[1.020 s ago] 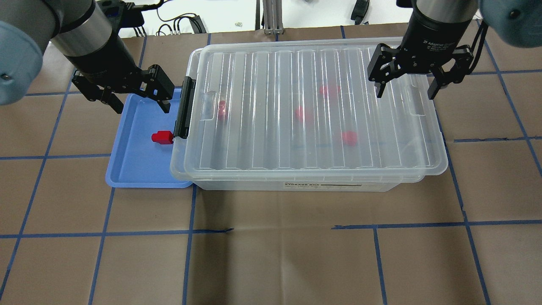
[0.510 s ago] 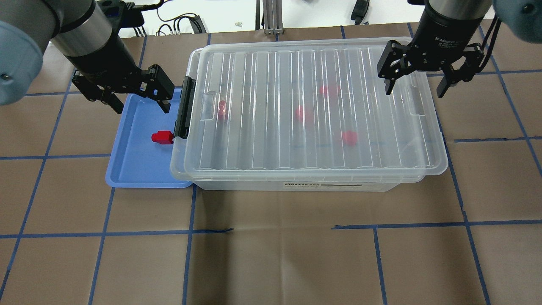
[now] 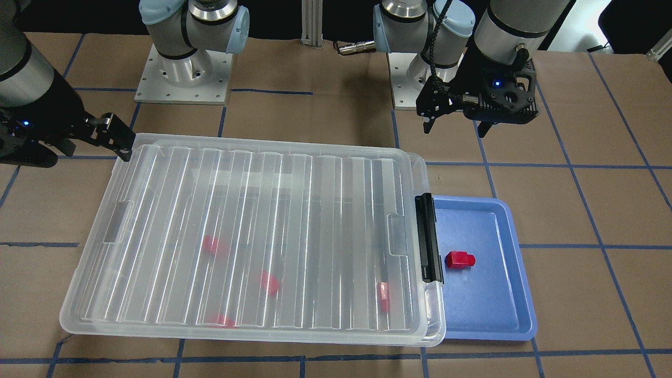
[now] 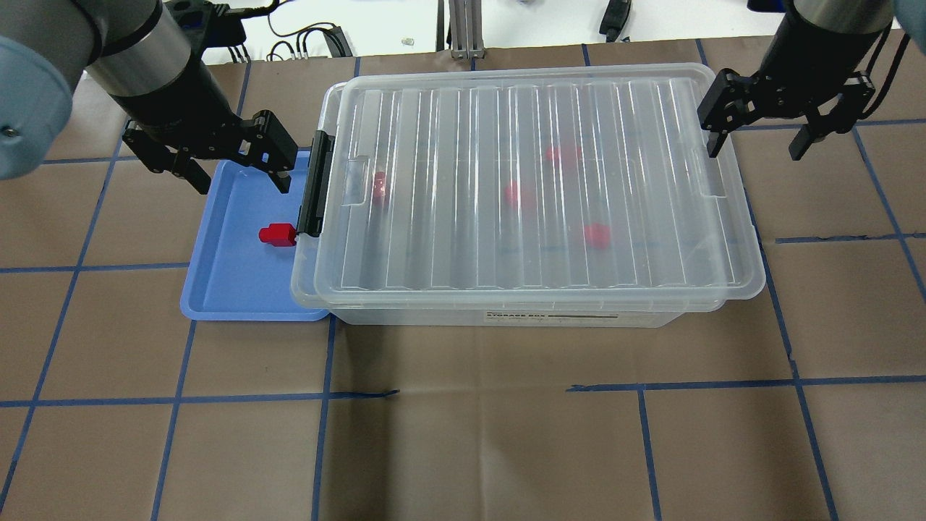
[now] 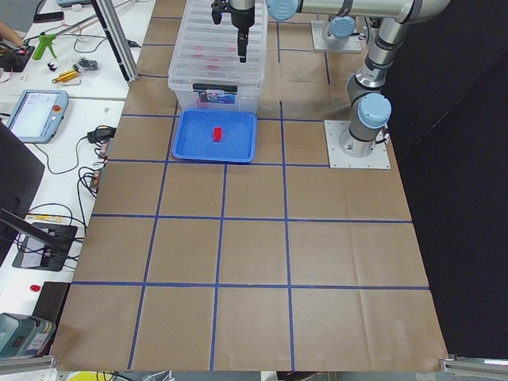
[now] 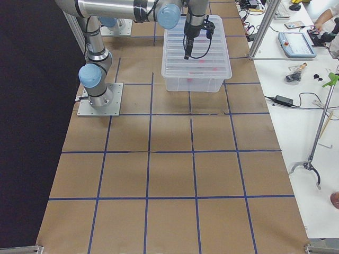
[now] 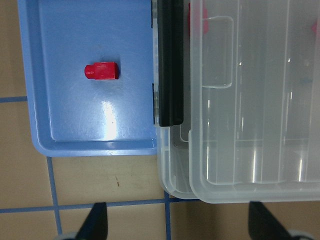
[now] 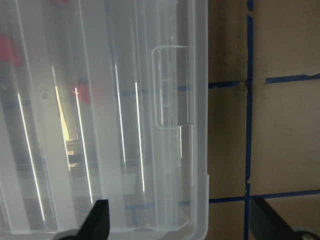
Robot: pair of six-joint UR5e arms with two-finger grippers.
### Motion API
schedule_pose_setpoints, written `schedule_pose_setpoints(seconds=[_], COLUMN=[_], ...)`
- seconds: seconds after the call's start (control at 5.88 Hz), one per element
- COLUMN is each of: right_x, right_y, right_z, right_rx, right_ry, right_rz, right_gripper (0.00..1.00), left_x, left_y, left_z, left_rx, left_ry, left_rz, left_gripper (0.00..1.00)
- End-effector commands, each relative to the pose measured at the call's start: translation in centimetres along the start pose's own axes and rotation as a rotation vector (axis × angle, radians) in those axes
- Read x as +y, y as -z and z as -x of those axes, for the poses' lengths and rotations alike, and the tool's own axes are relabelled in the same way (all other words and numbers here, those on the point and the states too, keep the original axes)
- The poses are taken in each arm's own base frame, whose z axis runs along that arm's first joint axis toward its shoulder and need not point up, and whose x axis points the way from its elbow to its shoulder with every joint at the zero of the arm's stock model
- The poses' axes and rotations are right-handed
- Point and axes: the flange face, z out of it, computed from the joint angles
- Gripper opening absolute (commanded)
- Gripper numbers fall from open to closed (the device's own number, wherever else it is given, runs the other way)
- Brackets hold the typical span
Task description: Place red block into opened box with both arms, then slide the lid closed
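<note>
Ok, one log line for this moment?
lid on box, slightly offset | red block on blue tray, ungrasped | left gripper open, empty, near tray | right gripper open, empty, at lid's end

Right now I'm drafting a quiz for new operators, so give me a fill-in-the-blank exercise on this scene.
The loose red block rests in the ____ tray.
The left gripper and right gripper are both ____.
Through the lid on the box, ____ more red blocks show.
Missing words: blue; open; four.
</note>
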Motion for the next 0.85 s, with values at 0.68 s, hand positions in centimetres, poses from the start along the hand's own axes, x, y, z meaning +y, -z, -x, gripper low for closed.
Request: schedule_pose_setpoints(seconds=[0.68], right_x=[-1.3], right_y=[-10.9], right_z=[-5.5], right_rx=[-0.017], right_ry=[0.131], right_rz=[0.012], right_gripper=[1.0], left_x=[0.0], left_y=[-0.3], left_z=[0.2], left_rx=[0.001], left_ry=[-0.186], left_rz=[0.008], left_gripper=[0.98])
